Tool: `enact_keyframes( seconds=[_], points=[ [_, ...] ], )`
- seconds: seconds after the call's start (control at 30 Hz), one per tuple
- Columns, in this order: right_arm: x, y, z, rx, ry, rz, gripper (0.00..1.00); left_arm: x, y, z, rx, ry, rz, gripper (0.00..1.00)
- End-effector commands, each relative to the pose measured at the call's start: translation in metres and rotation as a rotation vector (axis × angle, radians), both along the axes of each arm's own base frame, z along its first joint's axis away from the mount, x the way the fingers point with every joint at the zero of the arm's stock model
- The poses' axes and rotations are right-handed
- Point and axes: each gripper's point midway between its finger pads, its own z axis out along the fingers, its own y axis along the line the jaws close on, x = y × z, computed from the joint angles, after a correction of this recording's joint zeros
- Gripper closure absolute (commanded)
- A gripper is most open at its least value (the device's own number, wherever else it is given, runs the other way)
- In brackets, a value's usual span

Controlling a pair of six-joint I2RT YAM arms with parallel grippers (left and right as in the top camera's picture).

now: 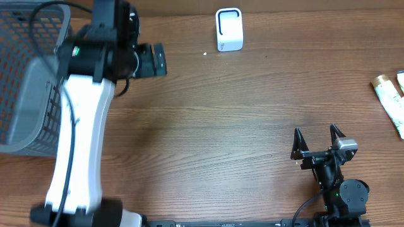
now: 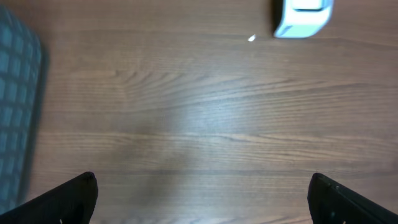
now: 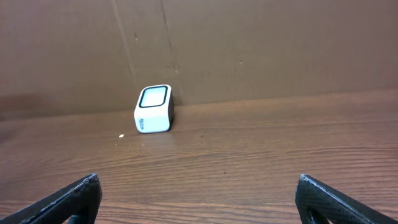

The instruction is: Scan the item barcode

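Spread wide, gripping nothing: left pincer and right pincer. Item tubes at right rim of worktop, well apart from scanner at far edge.

Risks: nudging tubes off the rim on approach; clipping basket on a left-side swing.

Ample open room mid-worktop.

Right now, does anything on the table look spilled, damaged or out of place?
Only a tiny white speck on the wood beside the white scanner; what it is, I can't tell. Nothing looks spilled or damaged.
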Motion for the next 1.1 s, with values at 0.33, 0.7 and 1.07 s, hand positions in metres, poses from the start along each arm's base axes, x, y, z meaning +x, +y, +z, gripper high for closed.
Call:
enact_keyframes(
  seconds=[0.33,0.7,1.07],
  points=[
    [0.0,0.0,-0.002,-0.005,-0.004,-0.004,0.0,-0.08,0.004,-0.015,0.083,-0.331,-0.198,0.0],
    [0.0,0.0,-0.002,-0.005,-0.004,-0.004,0.0,-0.142,0.012,-0.039,0.066,-0.613,-0.184,0.0],
    [0.0,0.0,-0.002,-0.005,-0.004,-0.004,0.0,-0.151,0.026,-0.082,0.083,-0.666,-0.127,0.0]
  ],
)
